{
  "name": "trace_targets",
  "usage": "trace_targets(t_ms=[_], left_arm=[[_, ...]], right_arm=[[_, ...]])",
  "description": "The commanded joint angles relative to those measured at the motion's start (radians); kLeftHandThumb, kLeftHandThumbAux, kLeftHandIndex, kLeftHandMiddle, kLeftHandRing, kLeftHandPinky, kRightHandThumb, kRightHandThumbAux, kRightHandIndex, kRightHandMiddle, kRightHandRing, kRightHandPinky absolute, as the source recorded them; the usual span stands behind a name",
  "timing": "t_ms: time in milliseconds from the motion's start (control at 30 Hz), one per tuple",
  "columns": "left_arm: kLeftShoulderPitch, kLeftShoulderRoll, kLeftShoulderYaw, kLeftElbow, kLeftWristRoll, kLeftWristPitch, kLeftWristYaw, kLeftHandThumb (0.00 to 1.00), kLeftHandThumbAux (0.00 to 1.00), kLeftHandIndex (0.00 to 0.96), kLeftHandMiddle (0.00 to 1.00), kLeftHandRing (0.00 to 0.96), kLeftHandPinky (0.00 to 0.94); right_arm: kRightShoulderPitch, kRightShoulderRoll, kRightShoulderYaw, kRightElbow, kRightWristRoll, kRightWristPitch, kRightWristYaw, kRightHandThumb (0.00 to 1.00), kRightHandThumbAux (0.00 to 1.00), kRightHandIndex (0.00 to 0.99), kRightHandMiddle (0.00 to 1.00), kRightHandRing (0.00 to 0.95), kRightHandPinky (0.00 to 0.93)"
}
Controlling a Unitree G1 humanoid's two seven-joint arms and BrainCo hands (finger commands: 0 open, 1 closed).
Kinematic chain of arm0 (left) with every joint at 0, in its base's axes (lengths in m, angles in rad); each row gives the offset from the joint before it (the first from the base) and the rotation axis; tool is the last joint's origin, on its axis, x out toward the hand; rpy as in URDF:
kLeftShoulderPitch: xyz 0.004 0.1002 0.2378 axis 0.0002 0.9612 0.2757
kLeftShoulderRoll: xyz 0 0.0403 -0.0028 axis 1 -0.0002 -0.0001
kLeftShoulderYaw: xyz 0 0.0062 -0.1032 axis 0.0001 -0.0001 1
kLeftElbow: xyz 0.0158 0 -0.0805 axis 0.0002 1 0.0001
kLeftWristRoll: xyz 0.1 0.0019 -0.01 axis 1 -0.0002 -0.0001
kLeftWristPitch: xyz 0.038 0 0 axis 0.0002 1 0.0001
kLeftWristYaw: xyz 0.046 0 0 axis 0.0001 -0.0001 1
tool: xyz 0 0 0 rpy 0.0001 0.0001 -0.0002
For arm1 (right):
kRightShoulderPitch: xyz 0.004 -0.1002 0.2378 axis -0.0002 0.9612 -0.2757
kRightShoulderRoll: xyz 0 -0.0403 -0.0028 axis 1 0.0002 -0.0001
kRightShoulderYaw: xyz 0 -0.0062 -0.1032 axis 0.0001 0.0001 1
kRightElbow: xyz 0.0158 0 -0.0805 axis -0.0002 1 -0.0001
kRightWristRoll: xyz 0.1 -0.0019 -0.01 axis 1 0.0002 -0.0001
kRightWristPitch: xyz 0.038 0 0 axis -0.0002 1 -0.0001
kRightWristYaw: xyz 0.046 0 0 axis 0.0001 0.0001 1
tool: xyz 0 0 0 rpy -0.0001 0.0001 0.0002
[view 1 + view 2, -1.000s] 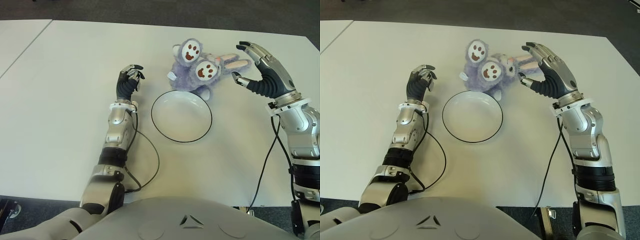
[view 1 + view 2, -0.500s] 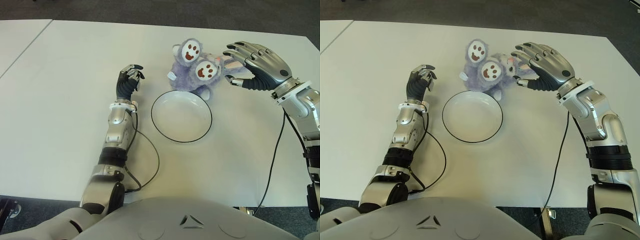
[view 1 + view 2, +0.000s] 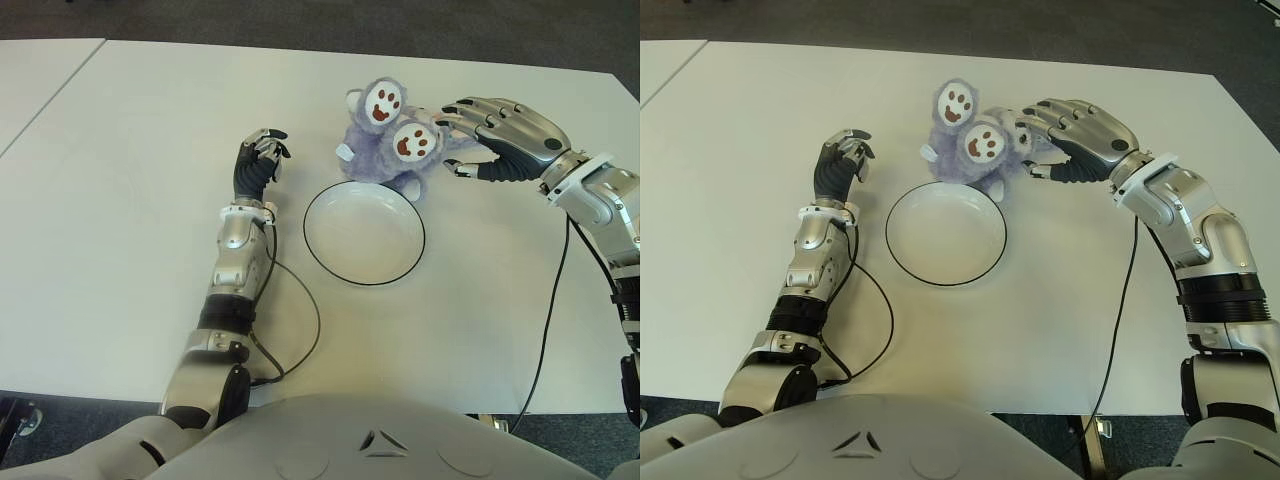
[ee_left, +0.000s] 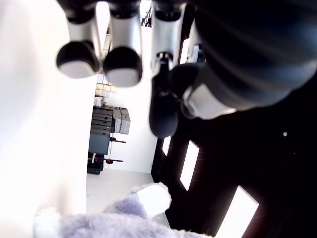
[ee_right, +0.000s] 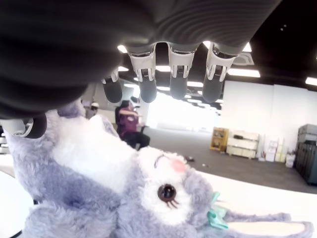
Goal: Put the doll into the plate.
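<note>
Right hand spread over a purple plush bunny doll, just beyond an empty white plate

On the white table (image 3: 120, 200), the round white plate (image 3: 364, 232) with its thin dark rim sits nearest the robot, holding nothing. The left hand (image 3: 256, 165) shows to the left of the plate, apart from it, fingers curled in with nothing between them. Just past the plate's far rim lies the plush bunny doll (image 3: 392, 140), purple, its two brown-marked white foot pads facing up and its lower edge touching or slightly overlapping the rim. The right hand (image 3: 492, 135) comes in from the right, palm down over the doll's head and ear end, its fingers (image 5: 146, 89) spread and hanging above the fur without closing on it.
</note>
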Motion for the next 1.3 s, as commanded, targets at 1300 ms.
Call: trace_targets(t_ms=[1300], left_arm=[[0.122,-0.041,0.007,0.060,-0.011,-0.005,0.006,0.710,0.705,0.442,0.885,0.887,0.865]], right_arm=[[-0.349,0.047,0.278,0.286,-0.279,0.021,0.073,0.512,0.150,0.000,0.000,0.000,0.000]])
